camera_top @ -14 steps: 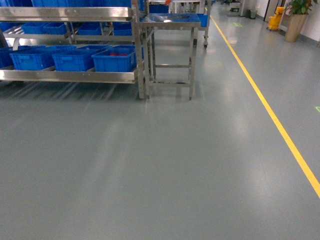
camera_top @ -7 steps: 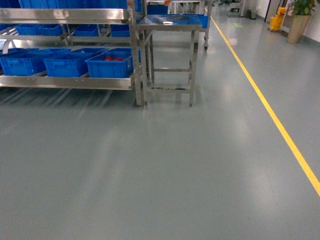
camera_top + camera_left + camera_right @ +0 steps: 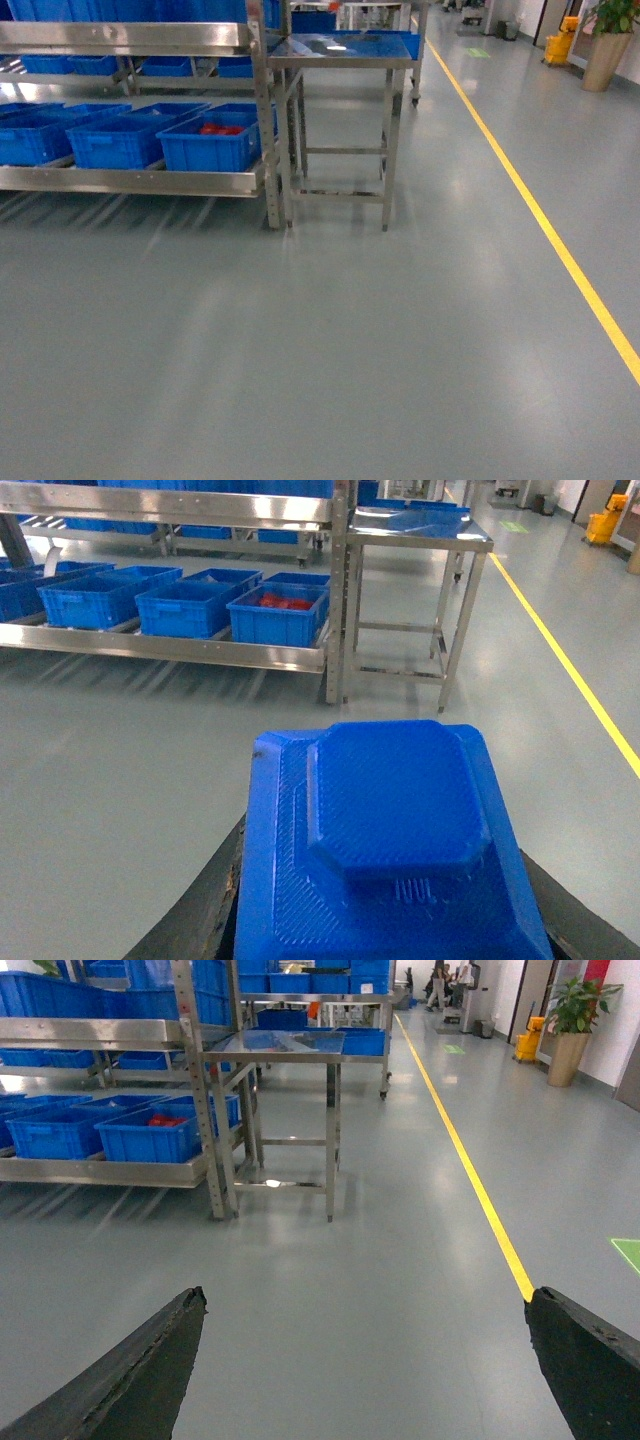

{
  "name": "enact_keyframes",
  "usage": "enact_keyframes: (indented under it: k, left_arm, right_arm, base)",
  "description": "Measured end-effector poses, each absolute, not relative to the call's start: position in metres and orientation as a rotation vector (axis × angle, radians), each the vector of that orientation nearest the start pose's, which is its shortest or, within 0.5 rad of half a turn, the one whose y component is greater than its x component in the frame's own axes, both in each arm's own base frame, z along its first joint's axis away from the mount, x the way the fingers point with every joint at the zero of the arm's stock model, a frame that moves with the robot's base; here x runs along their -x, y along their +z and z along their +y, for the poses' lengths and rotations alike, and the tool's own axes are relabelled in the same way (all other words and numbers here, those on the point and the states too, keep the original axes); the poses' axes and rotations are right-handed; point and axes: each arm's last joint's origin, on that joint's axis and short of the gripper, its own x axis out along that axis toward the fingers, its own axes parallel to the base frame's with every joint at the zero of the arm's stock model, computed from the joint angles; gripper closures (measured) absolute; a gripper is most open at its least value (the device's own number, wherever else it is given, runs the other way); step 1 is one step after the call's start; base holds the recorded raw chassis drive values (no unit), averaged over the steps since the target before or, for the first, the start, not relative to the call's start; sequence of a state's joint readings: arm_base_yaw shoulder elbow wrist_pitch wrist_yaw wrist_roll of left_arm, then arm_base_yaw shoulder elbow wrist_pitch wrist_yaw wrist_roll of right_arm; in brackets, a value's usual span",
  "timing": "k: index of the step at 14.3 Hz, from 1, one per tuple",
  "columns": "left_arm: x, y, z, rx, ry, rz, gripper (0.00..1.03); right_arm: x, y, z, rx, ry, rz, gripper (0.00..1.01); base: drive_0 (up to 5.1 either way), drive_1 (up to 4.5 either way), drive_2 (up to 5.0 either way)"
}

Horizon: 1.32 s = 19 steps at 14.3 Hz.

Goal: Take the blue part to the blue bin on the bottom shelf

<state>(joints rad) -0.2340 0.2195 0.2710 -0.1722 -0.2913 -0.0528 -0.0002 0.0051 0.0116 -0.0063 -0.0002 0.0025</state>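
The blue part (image 3: 395, 850) fills the near foreground of the left wrist view, a bright, stepped block sitting between the dark fingers of the left claw (image 3: 385, 900), which is clamped on it, evidently so it rides safely while the base is well short of the rack. The right claw (image 3: 365, 1360) is spread wide with nothing between its tips, only grey floor (image 3: 330, 340). Far to the left stands the bottom shelf (image 3: 130, 181), carrying a row of crates; the rightmost crate (image 3: 212, 145) holds red items, so the blue bin (image 3: 120, 142) is probably one further left, though I cannot tell its contents. A steel counter (image 3: 340, 62) stands just right of the rack.
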Motion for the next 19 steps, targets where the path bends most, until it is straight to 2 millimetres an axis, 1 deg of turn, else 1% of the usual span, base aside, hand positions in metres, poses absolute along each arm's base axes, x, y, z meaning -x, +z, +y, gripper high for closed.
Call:
enact_keyframes:
  k: [19]
  left_arm:
    - [-0.0981, 0.2219, -0.0149, 0.021, 0.060, 0.117, 0.60]
  right_arm:
    - [-0.0973, 0.1666, 0.0000, -0.002, 0.000, -0.001, 0.03]
  base:
    - [0.0, 4.13, -4.2]
